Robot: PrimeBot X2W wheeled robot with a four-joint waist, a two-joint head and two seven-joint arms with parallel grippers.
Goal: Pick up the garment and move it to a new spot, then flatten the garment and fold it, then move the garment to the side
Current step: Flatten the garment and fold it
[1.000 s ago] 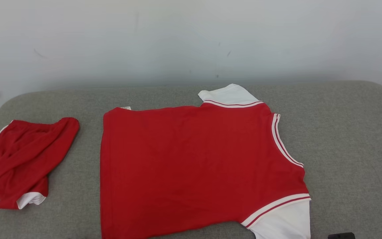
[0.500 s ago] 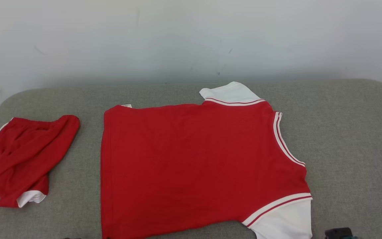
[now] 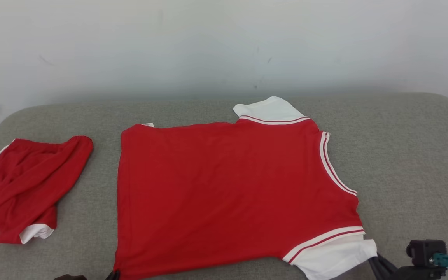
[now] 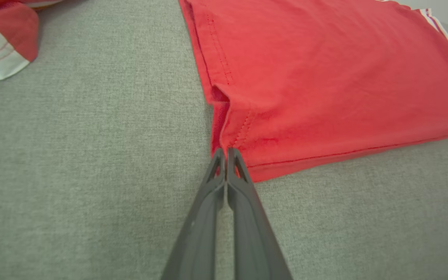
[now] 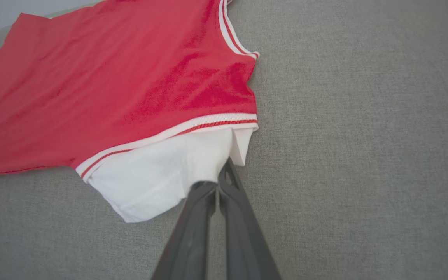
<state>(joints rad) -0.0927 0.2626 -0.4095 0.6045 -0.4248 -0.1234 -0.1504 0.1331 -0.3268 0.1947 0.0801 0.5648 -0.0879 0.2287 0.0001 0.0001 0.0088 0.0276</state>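
The red shirt [image 3: 224, 194] lies spread flat in the middle of the grey cushion [image 3: 410, 155]. Its length runs left to right, with the hem at the left and the striped neckline at the right. One white sleeve [image 3: 270, 111] points toward the far wall [image 3: 208, 46], and the other white sleeve [image 5: 158, 175] points toward the robot.

Both arms work the near edge. The left gripper [image 4: 226, 153] has its fingers pressed together at the near-left hem corner [image 4: 239, 144], and the cloth draws to a point between the tips, so it looks pinched on that corner. The right gripper [image 5: 222, 175] is clenched too, with a fold of the near sleeve caught between its fingers.

The whole shirt therefore lies beyond the two grippers, stretching away from them across the cushion. Each arm holds the end nearest it. With the flattening seemingly done, I'd judge that the coming move means carrying this near edge up and over toward the far side, keeping both ends level.

A crumpled pair of red shorts [image 3: 29, 182] sits well apart at the left end.
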